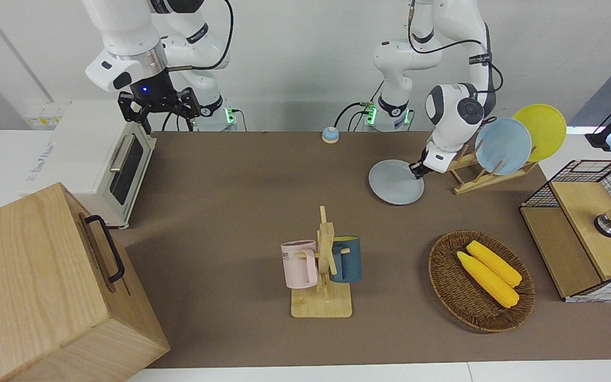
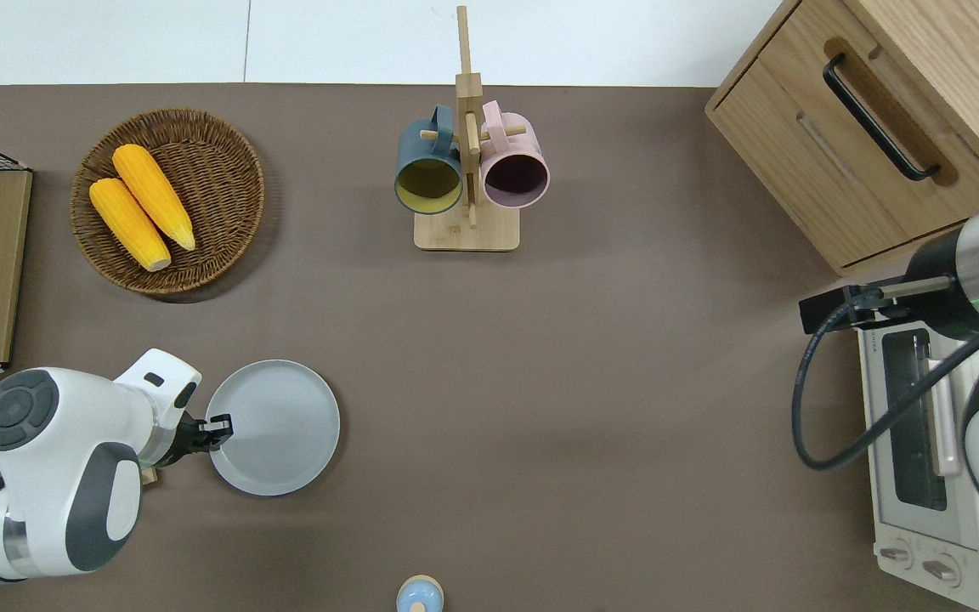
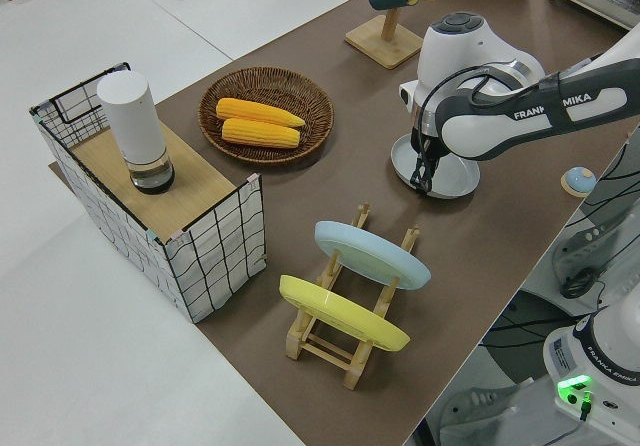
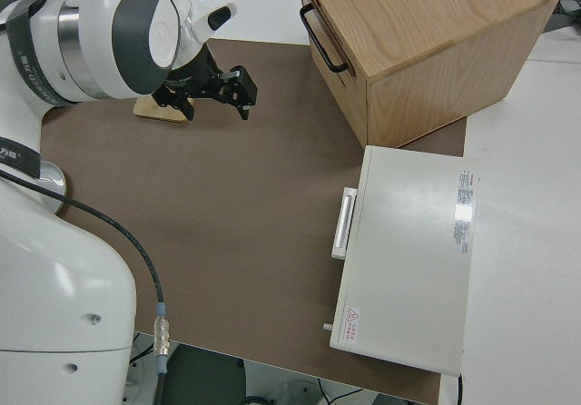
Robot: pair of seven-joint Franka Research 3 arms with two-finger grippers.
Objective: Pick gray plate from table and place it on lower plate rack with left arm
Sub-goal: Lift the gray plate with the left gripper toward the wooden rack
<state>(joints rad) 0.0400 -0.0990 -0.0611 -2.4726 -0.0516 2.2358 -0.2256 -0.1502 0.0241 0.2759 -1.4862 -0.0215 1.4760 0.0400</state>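
The gray plate (image 1: 390,185) (image 2: 281,425) (image 3: 452,174) lies flat on the brown table (image 1: 231,212), toward the left arm's end. My left gripper (image 1: 418,170) (image 2: 217,427) (image 3: 425,174) is down at the plate's rim, on the side toward the lower plate rack (image 1: 475,183) (image 3: 335,351). That small wooden rack stands beside the plate and holds a light blue plate (image 1: 503,146) (image 3: 370,254) and a yellow plate (image 1: 543,130) (image 3: 340,314) on edge. The right arm is parked, its gripper (image 1: 159,106) (image 4: 222,89) open.
A mug stand (image 1: 324,276) with two mugs and a wicker basket (image 1: 446,276) of corn lie farther from the robots than the plate. A wire-sided shelf (image 1: 581,228) stands at the left arm's end. A toaster oven (image 1: 109,164), wooden cabinet (image 1: 35,286) and small bell (image 1: 330,135) also stand here.
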